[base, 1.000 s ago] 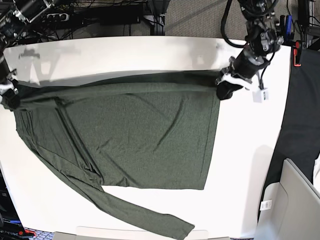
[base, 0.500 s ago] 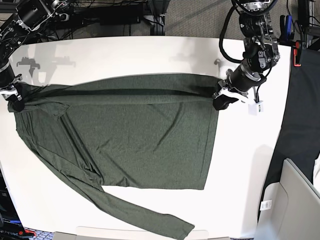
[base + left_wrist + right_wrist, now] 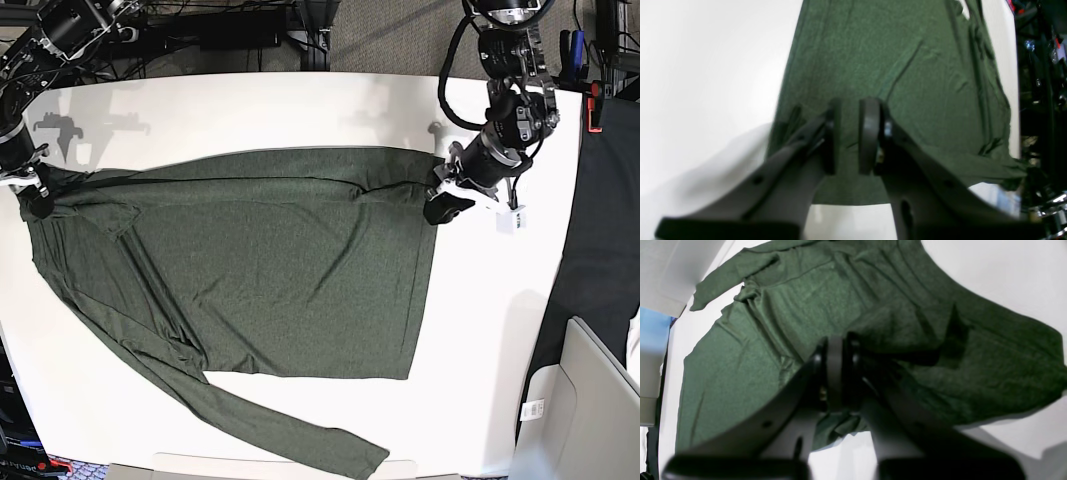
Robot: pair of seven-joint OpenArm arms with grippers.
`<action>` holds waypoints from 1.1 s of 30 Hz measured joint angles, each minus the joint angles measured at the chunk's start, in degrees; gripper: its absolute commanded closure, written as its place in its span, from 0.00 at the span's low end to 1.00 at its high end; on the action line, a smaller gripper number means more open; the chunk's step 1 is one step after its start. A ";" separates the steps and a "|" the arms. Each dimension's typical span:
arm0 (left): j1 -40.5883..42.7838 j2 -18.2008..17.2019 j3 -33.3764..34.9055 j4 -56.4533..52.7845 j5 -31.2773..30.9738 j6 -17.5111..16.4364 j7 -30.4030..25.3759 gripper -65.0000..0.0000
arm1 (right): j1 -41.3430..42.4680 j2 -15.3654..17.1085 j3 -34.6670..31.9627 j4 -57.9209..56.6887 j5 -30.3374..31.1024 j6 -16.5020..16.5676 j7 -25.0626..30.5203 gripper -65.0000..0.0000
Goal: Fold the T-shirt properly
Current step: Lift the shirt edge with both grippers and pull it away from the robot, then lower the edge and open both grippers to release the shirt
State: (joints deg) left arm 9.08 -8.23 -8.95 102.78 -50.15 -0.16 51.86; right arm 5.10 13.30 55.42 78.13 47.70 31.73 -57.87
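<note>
The dark olive-green T-shirt (image 3: 270, 260) lies spread on the white table (image 3: 490, 330), with one long sleeve (image 3: 290, 430) trailing toward the front edge. My left gripper (image 3: 437, 210) sits at the shirt's far right corner. In the left wrist view its jaws (image 3: 850, 133) stand slightly apart over the T-shirt (image 3: 907, 66), with nothing between them. My right gripper (image 3: 33, 200) is at the far left corner, where the fabric bunches toward it. In the right wrist view its jaws (image 3: 839, 373) look pressed together over the crumpled T-shirt (image 3: 756, 340).
A black cloth (image 3: 600, 250) hangs off the table's right side, with a grey box (image 3: 590, 410) at the lower right. Cables and equipment (image 3: 230, 30) crowd the back edge. Bare table (image 3: 250, 110) lies behind the shirt.
The shirt's back edge, earlier stretched taut between both grippers, has come down a little but is still raised. Both grippers moved down. The left jaws have parted.
</note>
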 measured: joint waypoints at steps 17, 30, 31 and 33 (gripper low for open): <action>10.67 0.11 -0.31 9.07 -0.26 0.02 5.64 0.80 | -2.64 -0.02 0.09 0.20 1.66 -0.17 -0.22 0.86; 13.75 2.12 -0.26 8.57 -0.17 0.00 6.88 0.65 | -14.84 0.15 0.11 0.35 13.79 -0.22 -0.26 0.87; 13.70 2.47 -0.26 8.55 -0.20 0.00 7.13 0.62 | -15.13 0.15 0.11 0.35 13.84 -0.20 -0.28 0.87; 13.44 3.23 -0.33 8.52 -0.07 0.00 7.50 0.58 | -15.10 0.15 0.11 0.35 14.49 -0.22 -0.35 0.87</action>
State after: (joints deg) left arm 22.52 -4.99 -9.28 111.31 -50.22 -0.16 59.35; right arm -10.00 13.45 55.53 78.48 62.19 31.51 -58.22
